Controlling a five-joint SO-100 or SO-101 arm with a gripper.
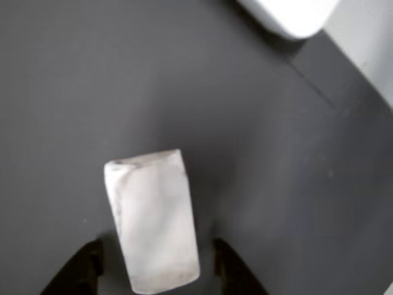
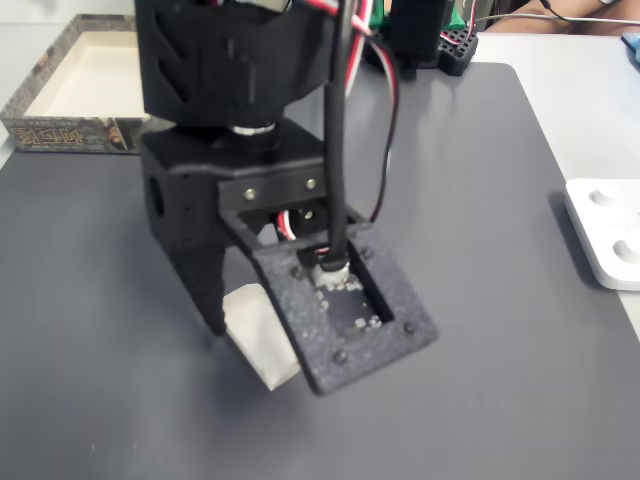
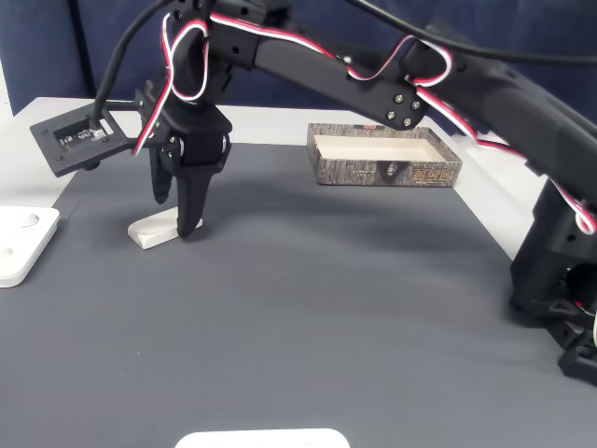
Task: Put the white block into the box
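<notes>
The white block (image 1: 153, 221) lies flat on the dark grey mat, a small rectangular piece with faint grey scuffs. My gripper (image 1: 156, 249) is open and lowered over it, one black fingertip on each side of its near end with a gap to each. A fixed view shows the block (image 3: 149, 231) at the mat's left, partly behind the fingers (image 3: 189, 219). In the other fixed view the block (image 2: 252, 325) peeks out under the wrist camera mount. The box (image 3: 387, 174), shallow and patterned with a cream inside, stands empty at the mat's far side, also seen as the box (image 2: 68, 134).
A larger white slab with round dimples (image 2: 605, 235) lies off the mat's edge, and the same slab (image 3: 19, 245) shows at the left of a fixed view. Another white rounded piece (image 3: 261, 439) sits at the front edge. The arm's base (image 3: 560, 280) stands at the right.
</notes>
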